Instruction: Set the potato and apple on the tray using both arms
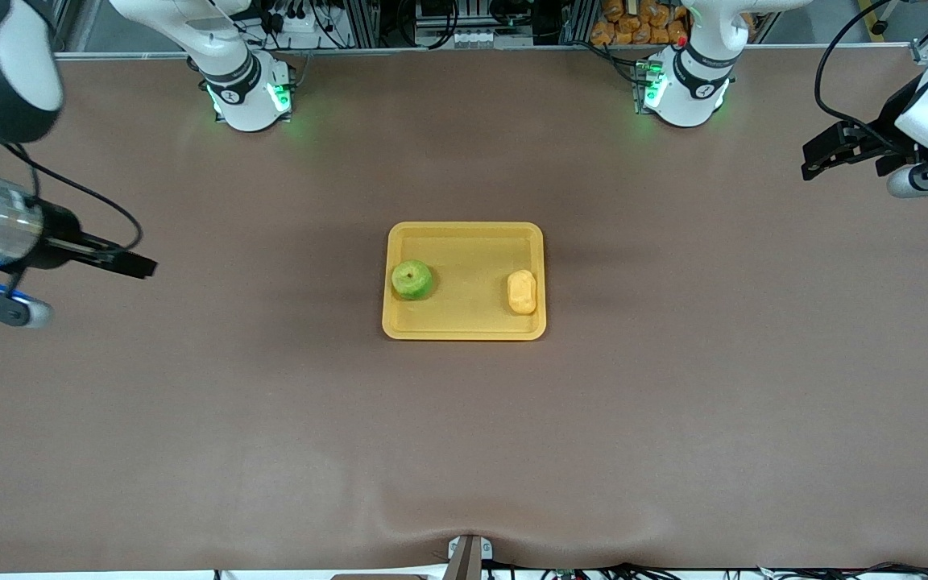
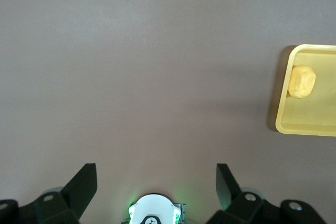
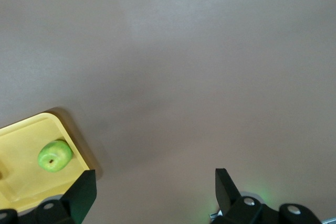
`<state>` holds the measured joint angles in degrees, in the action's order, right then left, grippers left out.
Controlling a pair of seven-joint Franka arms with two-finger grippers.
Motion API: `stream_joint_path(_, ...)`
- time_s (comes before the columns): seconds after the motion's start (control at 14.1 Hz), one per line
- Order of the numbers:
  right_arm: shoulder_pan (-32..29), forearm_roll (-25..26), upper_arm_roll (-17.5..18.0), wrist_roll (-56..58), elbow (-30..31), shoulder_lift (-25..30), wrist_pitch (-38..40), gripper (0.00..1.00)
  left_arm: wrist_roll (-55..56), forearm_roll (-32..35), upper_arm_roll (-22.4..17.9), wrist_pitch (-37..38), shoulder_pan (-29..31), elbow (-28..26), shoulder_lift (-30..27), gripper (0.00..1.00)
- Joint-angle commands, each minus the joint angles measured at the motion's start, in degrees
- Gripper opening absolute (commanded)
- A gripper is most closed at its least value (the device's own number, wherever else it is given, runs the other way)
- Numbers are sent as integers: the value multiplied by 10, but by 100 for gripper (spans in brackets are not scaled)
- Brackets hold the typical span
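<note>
Apple (image 1: 412, 279), potato (image 1: 521, 292) against tray (image 1: 464, 326) ends; left gripper (image 1: 822, 159), right gripper (image 1: 130, 262) agape, table-ends.

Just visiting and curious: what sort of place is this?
Probably a robotics lab: two white arms bolted to a brown table, left pincer and right pincer open, practising with a tray, apple and potato.
</note>
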<state>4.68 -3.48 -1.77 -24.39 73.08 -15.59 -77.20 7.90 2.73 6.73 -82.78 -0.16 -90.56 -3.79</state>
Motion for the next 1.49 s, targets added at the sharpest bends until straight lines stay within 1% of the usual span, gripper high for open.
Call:
stream_joint_path(0.0,-23,5,11,28,12,29,7,100,-13,-11,-1,6,2,-8,-12,100)
stream_joint_path(0.07,-30,6,11,67,18,39,7,100,-13,-11,-1,6,2,-8,-11,100)
stream_joint_path(0.28,-38,7,11,123,61,91,-12,100,-13,-11,-1,6,2,-8,-10,100)
stream_joint_path(0.43,-37,26,12,140,79,115,-12,100,-13,-11,-1,6,2,-8,-9,100)
stream_joint_path(0.5,-41,26,11,140,87,127,-13,100,-13,-11,-1,5,2,-7,-9,100)
stream_joint_path(0.64,-46,26,11,140,129,166,-38,100,-13,-11,-1,5,3,-4,-7,100)
stream_joint_path(0.78,-47,26,11,141,193,211,-85,100,-13,-10,-2,5,2,-1,-6,100)
stream_joint_path(0.92,-49,28,10,154,196,211,-94,100,-14,-10,-2,6,2,7,-4,100)
stream_joint_path(1.14,-81,26,7,223,175,203,-91,100,-11,-11,-4,6,2,16,-1,100)
stream_joint_path(1.28,-88,25,7,228,168,199,-90,100,-10,-11,-5,6,2,22,1,100)
stream_joint_path(1.42,-79,28,11,225,140,183,-83,100,-10,-10,-5,6,2,22,2,100)
